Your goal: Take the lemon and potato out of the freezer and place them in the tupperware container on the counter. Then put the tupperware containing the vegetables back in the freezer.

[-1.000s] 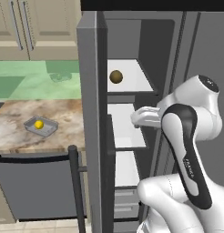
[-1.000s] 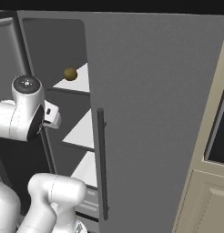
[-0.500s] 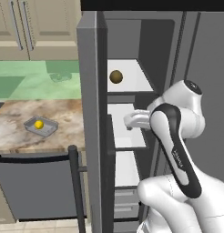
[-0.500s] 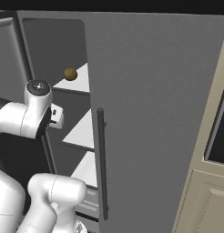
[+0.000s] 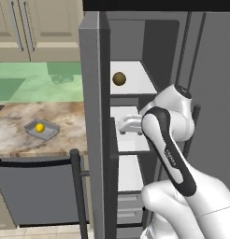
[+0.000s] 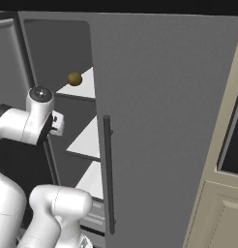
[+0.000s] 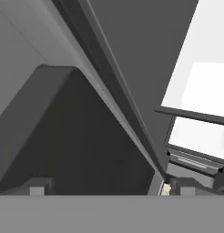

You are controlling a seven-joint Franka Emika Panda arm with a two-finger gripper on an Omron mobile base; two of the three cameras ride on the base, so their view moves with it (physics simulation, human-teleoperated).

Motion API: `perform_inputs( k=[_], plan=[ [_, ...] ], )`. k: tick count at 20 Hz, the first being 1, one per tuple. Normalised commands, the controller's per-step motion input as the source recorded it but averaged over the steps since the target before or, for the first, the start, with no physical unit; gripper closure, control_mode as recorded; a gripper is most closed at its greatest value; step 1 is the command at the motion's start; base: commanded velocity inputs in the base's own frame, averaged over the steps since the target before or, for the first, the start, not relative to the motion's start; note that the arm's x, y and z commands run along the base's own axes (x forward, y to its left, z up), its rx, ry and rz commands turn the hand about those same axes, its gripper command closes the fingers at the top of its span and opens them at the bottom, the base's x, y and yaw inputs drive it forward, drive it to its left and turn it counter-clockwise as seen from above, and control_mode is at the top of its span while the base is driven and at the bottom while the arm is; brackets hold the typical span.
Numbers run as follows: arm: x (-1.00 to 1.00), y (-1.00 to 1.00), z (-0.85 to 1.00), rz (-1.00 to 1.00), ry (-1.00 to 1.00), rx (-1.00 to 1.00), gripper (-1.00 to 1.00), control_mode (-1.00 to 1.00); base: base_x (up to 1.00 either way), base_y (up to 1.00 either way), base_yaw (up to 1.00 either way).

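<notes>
The lemon lies in the tupperware container on the counter. The potato rests on the top white shelf of the open freezer. My gripper reaches in at the second shelf, below the potato and a little to its right. In the hand view the two fingertips stand wide apart, the gripper open with nothing between them, facing the freezer's dark wall and white shelves.
The freezer door with its long dark bar handle stands open on the left. A dark appliance front with a bar handle sits under the counter. Tan cabinets hang above a green backsplash.
The hand has moved left and slightly down, deeper into the freezer at the second shelf, and the elbow has followed it. The gripper stays open. Potato and lemon have not moved.
</notes>
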Motion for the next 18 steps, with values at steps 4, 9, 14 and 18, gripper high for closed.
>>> perform_inputs(
  k=[4, 9, 14, 18],
  plan=[
    [0.26, 0.18, -0.09, 0.02, 0.03, 0.03, -1.00, -1.00, 0.00, 0.00, 0.00],
    [0.43, 0.12, -0.05, 0.00, 0.05, 0.06, -1.00, -1.00, 0.00, 0.00, 0.00],
    [0.46, 0.06, 0.01, 0.00, 0.02, 0.08, -1.00, -1.00, 0.00, 0.00, 0.00],
    [0.41, 0.38, 0.00, 0.00, 0.00, 0.03, -1.00, -1.00, 0.00, 0.00, 0.00]
  ],
)
